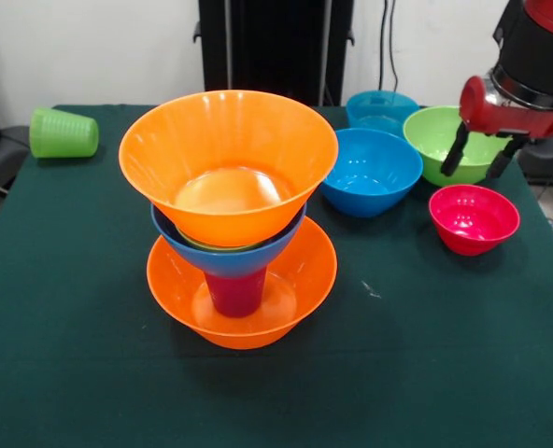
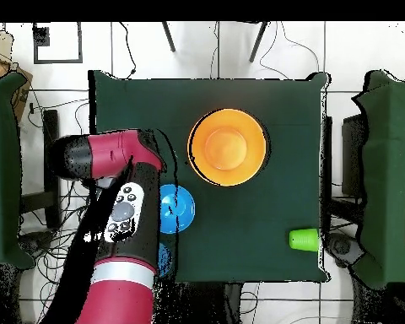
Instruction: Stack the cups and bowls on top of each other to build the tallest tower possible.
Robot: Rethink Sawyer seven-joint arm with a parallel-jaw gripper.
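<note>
The tower stands left of centre: a large orange bowl (image 1: 295,280) at the bottom, the purple-magenta cup (image 1: 236,293) upright in it, a blue bowl (image 1: 228,257) on the cup, and a second orange bowl (image 1: 228,159) (image 2: 227,148) on top. A lime green rim shows just inside that blue bowl. The light green cup (image 1: 63,133) (image 2: 304,240) lies on its side at the table's corner. My gripper (image 1: 479,154) hangs open and empty at the right, over the lime green bowl (image 1: 435,131), above and behind the red-pink bowl (image 1: 473,217).
A loose blue bowl (image 1: 370,171) (image 2: 176,209) sits right of the tower, with a teal-blue bowl (image 1: 382,110) behind it. The dark green table (image 1: 426,364) runs to edges on all sides. In the overhead view my arm (image 2: 121,219) covers the gripper and the bowls under it.
</note>
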